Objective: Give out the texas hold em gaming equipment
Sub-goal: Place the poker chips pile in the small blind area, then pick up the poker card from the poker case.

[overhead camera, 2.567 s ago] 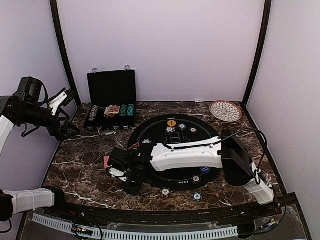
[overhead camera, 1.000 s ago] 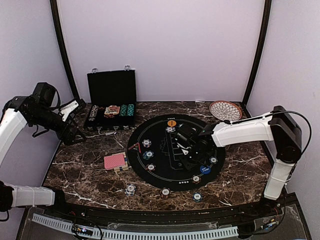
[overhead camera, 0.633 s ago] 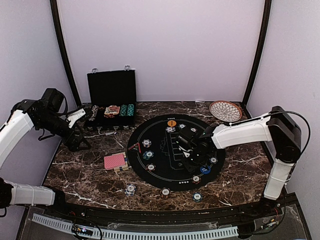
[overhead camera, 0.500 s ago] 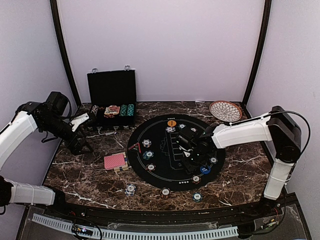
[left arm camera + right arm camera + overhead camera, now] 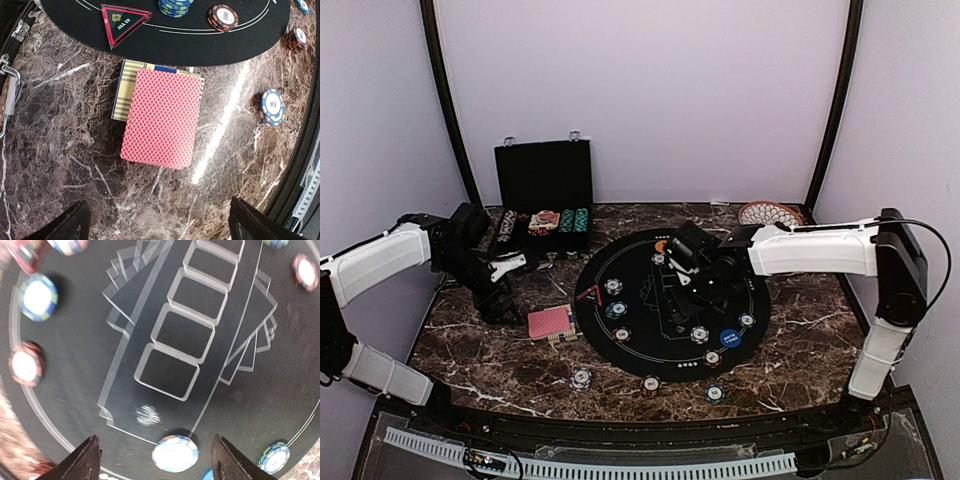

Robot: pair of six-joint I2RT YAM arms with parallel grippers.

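The right gripper (image 5: 157,462) is hanging over the black round felt mat (image 5: 75,370), its fingers spread and gripping nothing. A white-faced, blue-striped poker chip (image 5: 175,454) is lying flat on the mat beneath the gap, beside the printed row of card outlines (image 5: 187,330). Other striped-edge chips (image 5: 613,286) are sitting on the mat, and a blue round button disc (image 5: 729,338) is resting on its near right part.

The left gripper (image 5: 160,230) is hovering off the mat's left edge, fingers wide apart and empty. Below it, the pinkish-red-backed deck of playing cards (image 5: 162,117) is lying on the dark marble tabletop (image 5: 55,150) just outside the mat, partly covering a yellow-and-blue striped flat piece (image 5: 125,90). A red triangular "ALL IN" marker (image 5: 125,17) is sitting just inside the mat's edge, near the deck.
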